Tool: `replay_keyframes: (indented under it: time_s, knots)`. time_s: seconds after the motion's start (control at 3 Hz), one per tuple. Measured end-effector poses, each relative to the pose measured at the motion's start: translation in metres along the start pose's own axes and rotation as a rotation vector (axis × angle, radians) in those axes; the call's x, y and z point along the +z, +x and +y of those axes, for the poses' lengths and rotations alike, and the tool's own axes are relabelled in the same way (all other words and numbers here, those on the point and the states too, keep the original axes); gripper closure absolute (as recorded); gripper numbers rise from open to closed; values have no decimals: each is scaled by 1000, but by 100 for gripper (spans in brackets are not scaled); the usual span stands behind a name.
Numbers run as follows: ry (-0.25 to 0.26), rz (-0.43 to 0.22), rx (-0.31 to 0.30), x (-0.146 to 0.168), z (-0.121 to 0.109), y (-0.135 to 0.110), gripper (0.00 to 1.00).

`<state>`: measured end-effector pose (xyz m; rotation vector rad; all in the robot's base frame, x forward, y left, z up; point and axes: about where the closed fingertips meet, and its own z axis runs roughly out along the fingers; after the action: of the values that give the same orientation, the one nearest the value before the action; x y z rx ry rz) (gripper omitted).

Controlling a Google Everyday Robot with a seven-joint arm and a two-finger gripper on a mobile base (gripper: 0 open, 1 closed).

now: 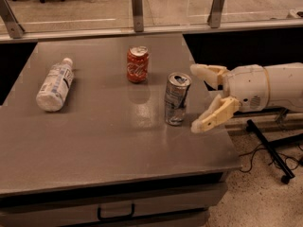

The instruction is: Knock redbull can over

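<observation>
The redbull can (pixel 176 99) stands upright on the grey table (pixel 94 145), right of centre; it is slim, silver and blue, with dented sides. My gripper (pixel 198 98) comes in from the right at can height, just right of the can and not touching it. It is open and empty, with one cream finger (pixel 207 73) behind and one (pixel 213 116) in front.
A shorter red soda can (pixel 137 64) stands upright behind and left of the redbull can. A clear plastic bottle with a white label (pixel 55 84) lies on its side at the table's left. A glass barrier with metal posts (pixel 137 9) runs along the back. Cables and a stand leg (pixel 267 150) lie on the floor at the right.
</observation>
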<state>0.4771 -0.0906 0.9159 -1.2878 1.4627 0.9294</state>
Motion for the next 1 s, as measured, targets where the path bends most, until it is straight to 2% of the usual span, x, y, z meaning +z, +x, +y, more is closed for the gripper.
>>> replay_keyframes:
  time_s: [0.33, 0.67, 1.0]
  knots:
    - [-2, -45, -29, 17, -4, -7, 0]
    - [-22, -50, -41, 36, -2, -2, 16]
    - [-40, -37, -42, 46, -3, 11, 39]
